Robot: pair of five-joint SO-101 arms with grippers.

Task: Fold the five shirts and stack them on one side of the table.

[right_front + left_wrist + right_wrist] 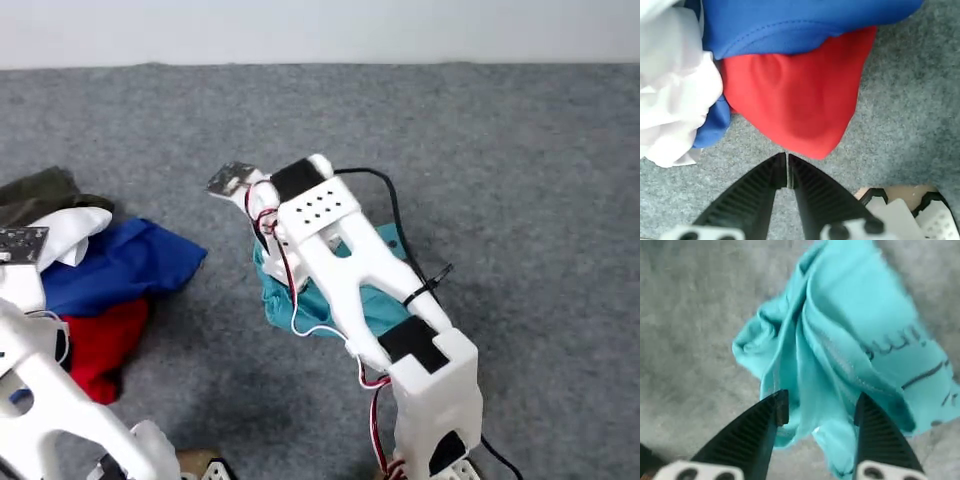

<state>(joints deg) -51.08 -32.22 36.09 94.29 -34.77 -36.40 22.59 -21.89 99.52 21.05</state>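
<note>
Crumpled teal shirt (840, 335) lies apart from piled shirts (115, 265).

Right arm (340, 260) stretched forward, right gripper (820, 407) pointed down with jaws part open, left arm (45, 390) folded low, left gripper (788, 170) closed tip to tip, seemingly empty

surface: grey felt-like table cover (520, 150), fuzzy and even-toned | wall: pale plain strip (320, 30) running along the table cover's far edge | patch: small tan piece (192, 466) at the table cover's near edge, partly hidden
</note>
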